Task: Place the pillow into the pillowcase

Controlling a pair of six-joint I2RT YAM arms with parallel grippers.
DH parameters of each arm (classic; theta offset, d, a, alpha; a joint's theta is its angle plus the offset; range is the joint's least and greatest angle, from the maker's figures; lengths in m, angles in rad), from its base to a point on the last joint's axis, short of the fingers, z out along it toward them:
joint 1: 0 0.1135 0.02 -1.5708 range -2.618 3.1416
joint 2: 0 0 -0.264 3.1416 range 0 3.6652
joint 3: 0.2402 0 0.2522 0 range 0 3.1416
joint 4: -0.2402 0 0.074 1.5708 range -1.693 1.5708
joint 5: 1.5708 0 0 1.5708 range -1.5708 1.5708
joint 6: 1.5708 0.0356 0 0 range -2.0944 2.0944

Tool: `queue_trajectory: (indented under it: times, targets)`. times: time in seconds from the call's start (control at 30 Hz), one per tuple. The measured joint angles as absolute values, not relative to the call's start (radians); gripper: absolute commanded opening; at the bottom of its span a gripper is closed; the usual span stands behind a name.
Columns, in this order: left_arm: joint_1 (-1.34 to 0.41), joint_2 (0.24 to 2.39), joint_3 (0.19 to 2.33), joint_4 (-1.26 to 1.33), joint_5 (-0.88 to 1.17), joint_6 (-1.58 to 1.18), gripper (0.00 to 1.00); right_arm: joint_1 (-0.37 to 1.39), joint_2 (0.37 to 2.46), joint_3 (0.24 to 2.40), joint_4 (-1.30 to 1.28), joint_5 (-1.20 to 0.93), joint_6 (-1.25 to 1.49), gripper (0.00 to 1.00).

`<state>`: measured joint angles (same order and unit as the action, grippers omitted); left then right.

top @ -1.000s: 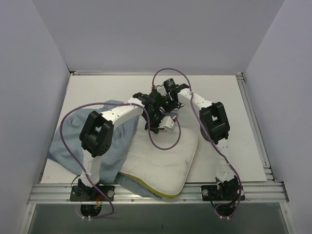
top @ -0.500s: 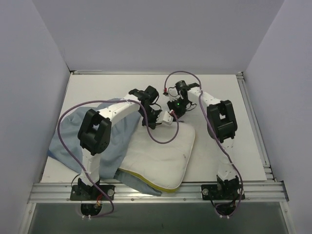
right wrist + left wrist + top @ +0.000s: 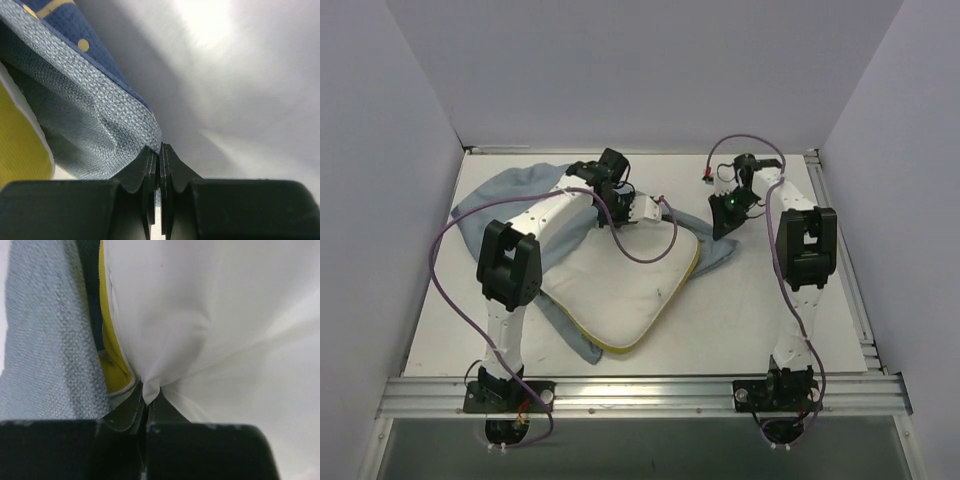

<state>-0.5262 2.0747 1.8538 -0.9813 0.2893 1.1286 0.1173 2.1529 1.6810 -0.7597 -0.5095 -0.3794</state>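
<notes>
The white pillow (image 3: pixel 620 285) lies mid-table, its yellow band (image 3: pixel 670 295) along the right and near edges. The grey-blue pillowcase (image 3: pixel 510 190) lies under it, spreading to the far left, with one corner (image 3: pixel 720 255) poking out at the right. My left gripper (image 3: pixel 658 206) is shut on a pinch of the pillow's white cloth (image 3: pixel 150 392) at its far corner, beside the yellow band (image 3: pixel 112 365). My right gripper (image 3: pixel 724 228) is shut on the pillowcase's edge (image 3: pixel 150 135), whose navy printed face (image 3: pixel 65 22) shows above.
White walls close in the table on the left, far and right sides. A metal rail (image 3: pixel 640 390) runs along the near edge by the arm bases. Purple cables (image 3: pixel 450 280) loop off both arms over the cloth.
My left arm has swung toward the far side. The pillow and pillowcase were dragged away and turned. My right gripper moved right, away from the left one, and closed on the pillowcase edge.
</notes>
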Motion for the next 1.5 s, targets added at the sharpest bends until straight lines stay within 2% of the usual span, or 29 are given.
queue_trajectory:
  times: [0.07,0.1,0.2,0.33,0.37,0.4,0.43,0.5,0.57,0.63,0.77,0.8,0.97,1.0,1.07,1.1,1.17,1.2,1.27,1.3,1.4,1.5]
  targets:
    - [-0.521,2.091,1.855,-0.955,0.253,1.122,0.00,0.101,2.185,1.769,-0.776,-0.505,-0.379,0.00]
    - [-0.521,2.100,1.857,-0.943,0.239,1.118,0.22,0.096,2.204,1.821,-0.793,-0.505,-0.376,0.00]
    - [-0.529,2.115,1.865,-0.918,0.224,1.094,0.59,0.094,2.262,1.972,-0.823,-0.499,-0.359,0.00]
    - [-0.553,2.104,1.873,-0.918,0.252,1.048,0.78,0.095,2.370,2.222,-0.852,-0.464,-0.303,0.00]
    - [-0.562,2.094,1.873,-0.923,0.263,1.037,0.80,0.093,2.392,2.273,-0.846,-0.452,-0.283,0.04]
    - [-0.569,2.080,1.872,-0.930,0.274,1.031,0.81,0.092,2.405,2.307,-0.831,-0.440,-0.258,0.17]
    - [-0.576,2.064,1.872,-0.943,0.282,1.026,0.81,0.089,2.412,2.323,-0.809,-0.429,-0.233,0.51]
    - [-0.591,2.015,1.864,-0.989,0.301,1.019,0.82,0.079,2.413,2.331,-0.759,-0.399,-0.183,0.81]
    - [-0.607,1.952,1.840,-1.045,0.318,1.011,0.83,0.059,2.398,2.310,-0.710,-0.377,-0.149,0.84]
    - [-0.623,1.879,1.787,-1.081,0.332,1.009,0.84,0.037,2.328,2.189,-0.673,-0.375,-0.126,0.84]
    - [-0.664,1.743,1.595,-1.114,0.340,1.013,0.87,-0.004,2.069,1.819,-0.662,-0.455,-0.075,0.81]
    - [-0.677,1.725,1.544,-1.108,0.337,1.013,0.92,-0.013,1.993,1.729,-0.665,-0.488,-0.064,0.78]
    - [-0.778,1.714,1.307,-1.006,0.272,1.005,0.93,-0.009,1.649,1.321,-0.673,-0.725,-0.009,0.71]
    - [-0.801,1.726,1.291,-0.986,0.252,0.999,0.91,-0.004,1.623,1.266,-0.678,-0.764,-0.003,0.70]
    - [-0.840,1.763,1.287,-0.931,0.205,0.978,0.79,-0.003,1.616,1.174,-0.688,-0.825,-0.003,0.70]
    - [-0.860,1.789,1.293,-0.899,0.180,0.963,0.59,-0.021,1.630,1.131,-0.696,-0.853,-0.006,0.70]
    - [-0.891,1.851,1.333,-0.867,0.144,0.928,0.36,-0.095,1.650,1.073,-0.716,-0.895,-0.019,0.71]
    - [-0.904,1.887,1.369,-0.860,0.132,0.904,0.18,-0.148,1.654,1.053,-0.728,-0.910,-0.028,0.71]
    - [-0.917,1.963,1.473,-0.865,0.129,0.843,0.04,-0.264,1.652,1.042,-0.760,-0.934,-0.054,0.71]
    - [-0.921,1.997,1.532,-0.861,0.138,0.810,0.00,-0.315,1.649,1.042,-0.767,-0.942,-0.067,0.72]
    - [-0.921,2.103,1.717,-0.844,0.179,0.709,0.00,-0.438,1.628,1.035,-0.773,-0.949,-0.100,0.74]
    - [-0.907,2.194,1.875,-0.840,0.243,0.611,0.00,-0.447,1.599,0.995,-0.767,-0.948,-0.100,0.75]
